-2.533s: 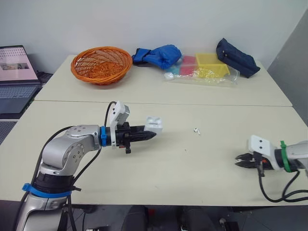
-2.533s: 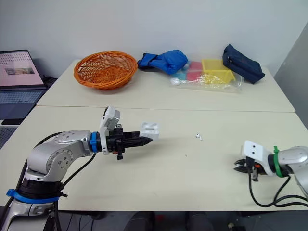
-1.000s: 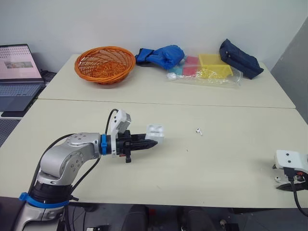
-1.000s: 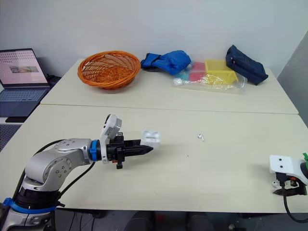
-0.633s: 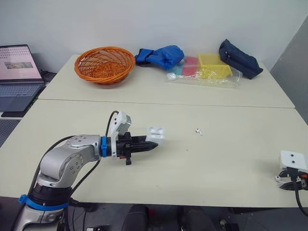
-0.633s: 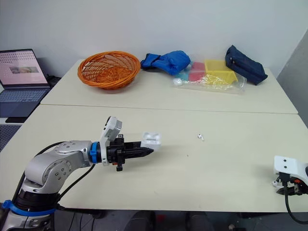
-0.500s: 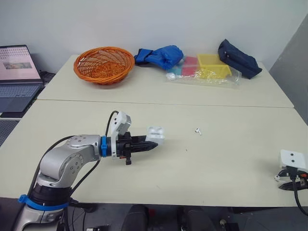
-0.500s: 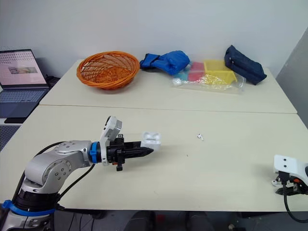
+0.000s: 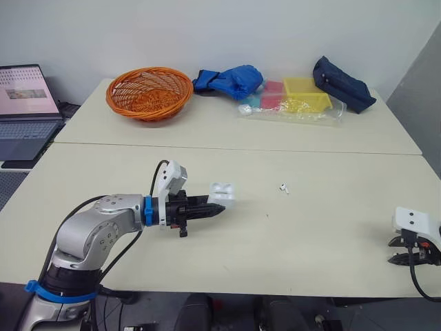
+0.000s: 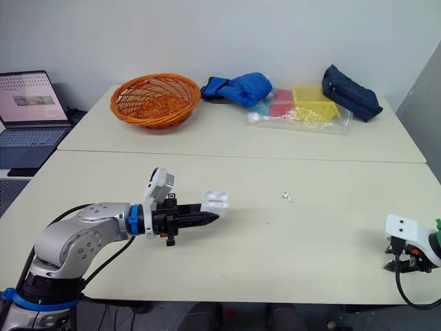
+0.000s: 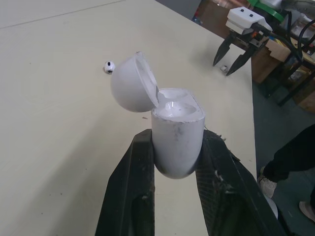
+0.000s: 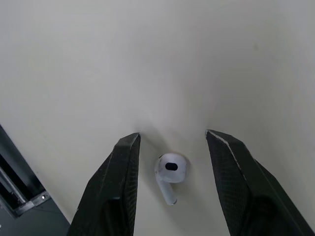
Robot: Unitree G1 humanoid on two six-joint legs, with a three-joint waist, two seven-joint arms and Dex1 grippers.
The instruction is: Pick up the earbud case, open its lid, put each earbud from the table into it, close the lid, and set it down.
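1. Lower left-centre of the head views: the left gripper (image 9: 210, 208) is pinching the earbud case (image 9: 222, 194) by its lower body, holding it up off the table (image 9: 324, 227). The lid (image 11: 132, 83) is flipped back, and in the left wrist view both wells look empty. So pick-up and open are done imo.
2. Middle of the frame, a bit right of the case: 1 earbud (image 9: 282, 187) lies loose on the table, well apart from both grippers.
3. Lower right edge of the frame: the right gripper (image 9: 393, 252) is down at the table with its fingers (image 12: 123, 187) spread. The right wrist view has the other earbud (image 12: 170, 173) lying between them, touching neither as far as I can tell.
4. So the step in hand looks like grabbing bud 1 of 2, with 0 in the case so far.
5. Next move, my guess: close on that bud gently. It's tiny and smooth and sits near the table's front edge, so a sloppy squeeze could squirt it off. Then lift, carry it across to the open case and drop it stem-first into a well. The left needs to hold the case steady with the opening reachable.
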